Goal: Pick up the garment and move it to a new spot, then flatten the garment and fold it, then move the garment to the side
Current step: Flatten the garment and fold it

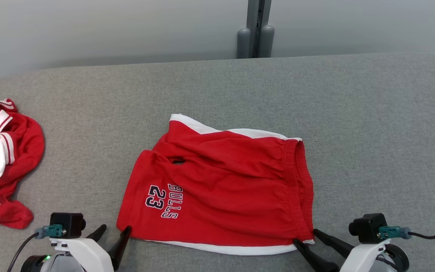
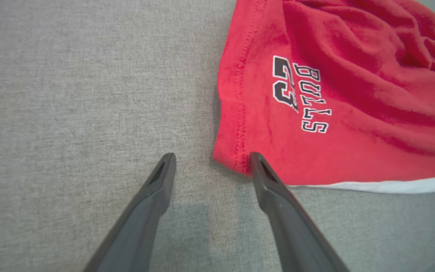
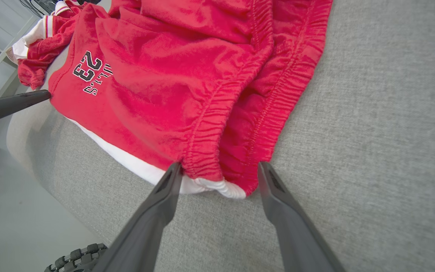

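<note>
A pair of red shorts (image 1: 221,189) with white trim and a "BULLS 23" print lies spread on the grey table, waistband to the right. My left gripper (image 1: 114,229) is open at the shorts' near left hem corner (image 2: 232,158), one finger touching the cloth edge. My right gripper (image 1: 305,235) is open at the near end of the waistband (image 3: 217,177), its fingers straddling that corner without closing on it. The left gripper's finger (image 3: 10,105) shows at the left of the right wrist view.
A second red and white garment (image 1: 2,162) lies crumpled at the table's left edge. The grey padded table (image 1: 372,132) runs wide to the right and back. A grey post (image 1: 256,30) stands behind it. The table's near edge (image 3: 70,215) is just below the shorts.
</note>
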Controlling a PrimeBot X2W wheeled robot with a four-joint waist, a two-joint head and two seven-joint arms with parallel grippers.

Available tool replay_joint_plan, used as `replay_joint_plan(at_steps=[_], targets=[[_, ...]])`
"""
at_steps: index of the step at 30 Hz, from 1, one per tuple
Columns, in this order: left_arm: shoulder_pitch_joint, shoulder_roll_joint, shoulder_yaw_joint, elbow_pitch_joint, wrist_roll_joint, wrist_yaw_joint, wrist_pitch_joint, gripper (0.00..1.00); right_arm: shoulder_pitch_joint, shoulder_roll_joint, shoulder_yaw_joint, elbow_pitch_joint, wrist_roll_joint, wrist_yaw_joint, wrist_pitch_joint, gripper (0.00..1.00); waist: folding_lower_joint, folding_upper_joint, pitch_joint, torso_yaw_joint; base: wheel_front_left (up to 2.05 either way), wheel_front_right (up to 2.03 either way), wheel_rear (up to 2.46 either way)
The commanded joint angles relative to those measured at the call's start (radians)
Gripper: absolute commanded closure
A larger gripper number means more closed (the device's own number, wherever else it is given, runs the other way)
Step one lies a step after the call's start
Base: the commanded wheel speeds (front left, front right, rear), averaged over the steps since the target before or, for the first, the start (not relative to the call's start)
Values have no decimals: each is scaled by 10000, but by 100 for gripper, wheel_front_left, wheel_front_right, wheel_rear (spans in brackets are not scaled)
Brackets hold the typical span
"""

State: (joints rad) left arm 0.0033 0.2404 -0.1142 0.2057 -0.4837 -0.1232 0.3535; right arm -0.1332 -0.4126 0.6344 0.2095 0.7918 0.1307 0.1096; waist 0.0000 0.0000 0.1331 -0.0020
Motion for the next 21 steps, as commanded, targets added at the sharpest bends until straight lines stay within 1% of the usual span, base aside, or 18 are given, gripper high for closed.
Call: replay_joint_plan(at_steps=[1,4,7,8,9,10,11,12,15,21], targets=[[-284,91,-118,238,-76,-78,-58,0,-124,-33,63,36,22,1,-49,0,0,0,36,-33,0,0,0],[-675,108,-482,741,-457,-83,-100,0,-270,-48,197,80,65,1,-57,0,0,0,80,-119,0,0,0],[-899,313,-890,1094,-757,-68,-187,0,-367,-36,384,129,119,1,-91,0,0,0,98,-210,0,0,0],[-952,349,-981,1175,-851,-70,-238,0,-403,-32,433,137,141,1,-114,10,0,0,101,-235,0,0,0],[-990,389,-1085,1222,-960,-71,-306,6,-426,-23,483,138,182,1,-150,29,0,0,98,-258,0,0,0],[-1015,445,-1156,1265,-1052,-71,-384,25,-446,-21,549,150,210,1,-174,63,0,0,100,-277,0,0,0],[-1031,507,-1244,1302,-1144,-72,-440,62,-461,-23,608,163,241,1,-199,84,0,0,100,-293,0,0,0],[-1038,565,-1325,1308,-1239,-71,-472,100,-471,-24,677,170,283,1,-235,100,0,0,99,-302,0,0,0],[-1041,793,-1560,1161,-1622,-72,-674,100,-578,-85,789,211,411,1,-450,100,0,0,69,-300,0,0,0],[-822,1073,-1699,721,-1833,-73,-895,100,-528,-221,764,186,653,1,-884,100,0,0,-146,-197,0,0,0]])
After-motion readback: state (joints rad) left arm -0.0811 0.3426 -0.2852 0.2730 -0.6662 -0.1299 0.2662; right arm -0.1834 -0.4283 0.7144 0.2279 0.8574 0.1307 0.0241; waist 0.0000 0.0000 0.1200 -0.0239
